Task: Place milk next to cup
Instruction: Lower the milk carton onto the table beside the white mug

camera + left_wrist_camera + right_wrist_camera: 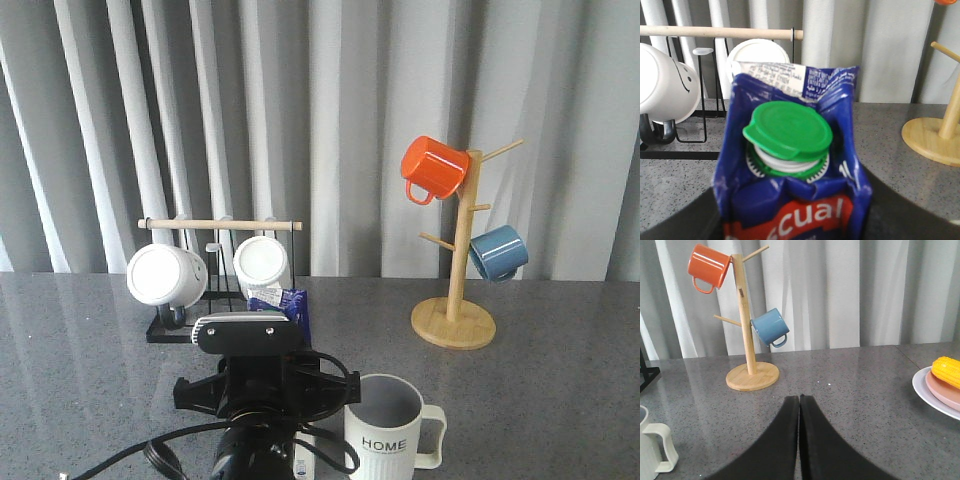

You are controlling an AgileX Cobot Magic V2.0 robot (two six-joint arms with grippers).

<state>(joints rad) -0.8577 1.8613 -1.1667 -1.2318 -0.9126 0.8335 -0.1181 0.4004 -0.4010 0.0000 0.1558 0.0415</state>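
**Milk carton parked left of the HOME cup**

Front view: the left end effector [262, 395] hid most of the milk [290, 301], just left of the cup [385, 437] on the surface [560, 400].

Left wrist: carton sat between the fingers; couldn't tell if they pinched it.

Right wrist: right end effector [799, 440] was pressed together, empty.

Milk [790, 150] upright, just left of HOME cup [385, 430].
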